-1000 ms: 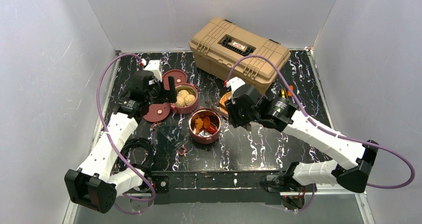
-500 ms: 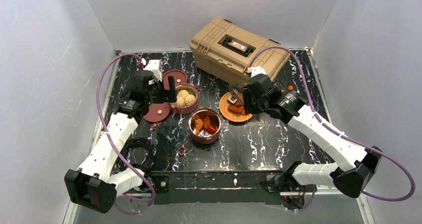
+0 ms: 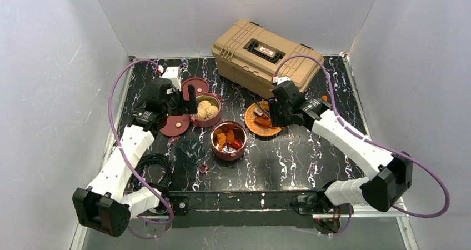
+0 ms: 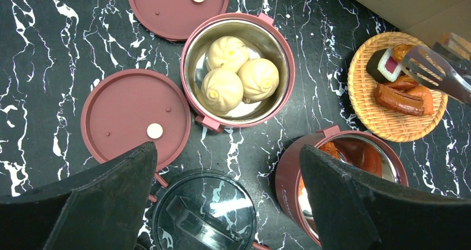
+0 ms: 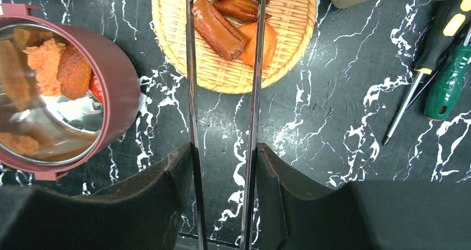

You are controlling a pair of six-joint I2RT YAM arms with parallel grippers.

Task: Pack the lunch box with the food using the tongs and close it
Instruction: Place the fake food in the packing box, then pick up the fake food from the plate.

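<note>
From above, the left hand (image 3: 189, 101) hangs spread wide and empty beside the bun bowl (image 3: 206, 123), with two flat maroon lids (image 3: 175, 125) just left of it. The chunk bowl (image 3: 228, 154) stands open nearer the arms. The right hand (image 3: 270, 110) reaches over the woven plate (image 3: 252, 129) in front of the tan toolbox (image 3: 266, 55). In the left wrist view, three buns (image 4: 239, 75) fill one bowl, both lids lie flat on the dark marbled surface (image 4: 44, 50), and a slotted tip of the tongs (image 4: 427, 66) hovers over the plate's food pieces (image 4: 400, 97). In the right wrist view, the right hand pinches the tongs. Their two thin arms stand apart and run out over a brown and an orange piece. Two screwdrivers (image 5: 444, 55) lie to the right.
</note>
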